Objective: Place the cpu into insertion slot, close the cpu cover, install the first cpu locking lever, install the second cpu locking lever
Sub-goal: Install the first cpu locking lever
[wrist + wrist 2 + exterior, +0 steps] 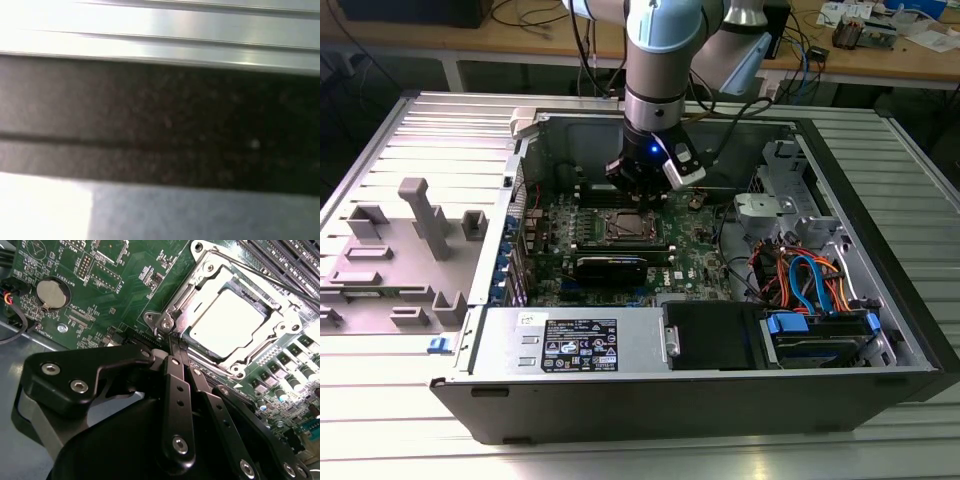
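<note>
The cpu [227, 322] lies flat in the insertion slot [165, 324], its silver top glaring bright. The cpu cover [278, 331] lies down around it as a silvery frame. A thin locking lever rod [265, 275] runs along one side of the socket. My gripper [175, 340] has its black fingers [172, 375] pressed together, shut, with the tips at a corner of the socket rim. In the exterior view the gripper [642, 185] hangs inside the open computer case, just behind the socket and cpu [623, 228] on the green board.
A coin battery [51, 294] and memory slots [295, 260] flank the socket. A black graphics card [610, 268], the power supply [575, 345] and coloured cables [800, 275] crowd the case. A grey fixture [420, 225] stands on the ribbed table at the exterior view's left.
</note>
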